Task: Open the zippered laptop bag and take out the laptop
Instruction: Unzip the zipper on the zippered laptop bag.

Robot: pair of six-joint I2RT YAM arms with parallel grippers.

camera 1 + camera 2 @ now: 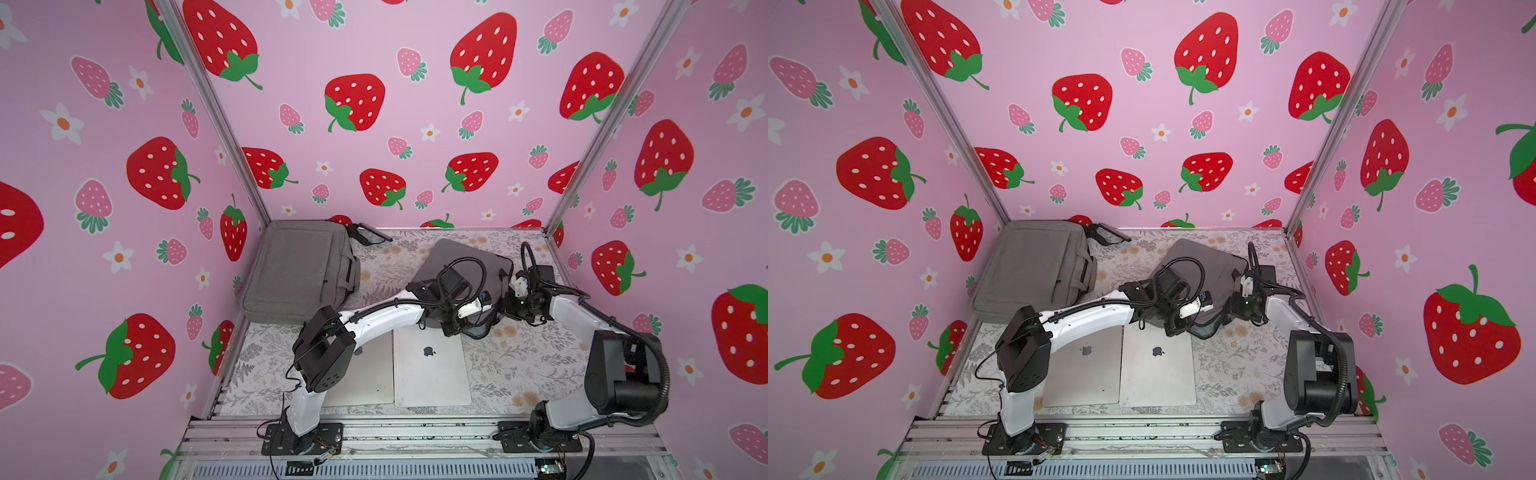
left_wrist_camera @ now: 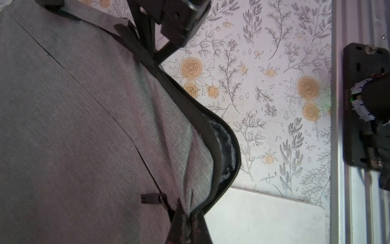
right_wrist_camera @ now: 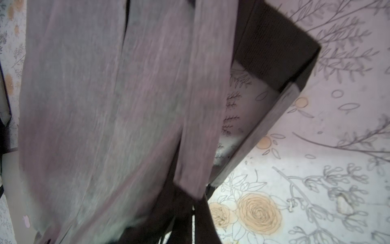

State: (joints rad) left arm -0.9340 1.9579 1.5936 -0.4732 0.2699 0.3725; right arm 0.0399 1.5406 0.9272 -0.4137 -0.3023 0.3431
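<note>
Grey laptop bag (image 1: 461,255), silver laptop (image 1: 432,374), floral tabletop (image 1: 523,361), strawberry-print pink walls (image 1: 399,45)

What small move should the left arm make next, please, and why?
Probably draw the left gripper along the laptop bag to widen its zipper: it gapes only partly, showing only dark lining, while the right gripper holds the strap.

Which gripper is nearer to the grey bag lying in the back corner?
Left. Both are shut on the open bag; the left gripper, at its zipper edge, lies closer to the corner bag, the right gripper beyond it, farther away.
</note>
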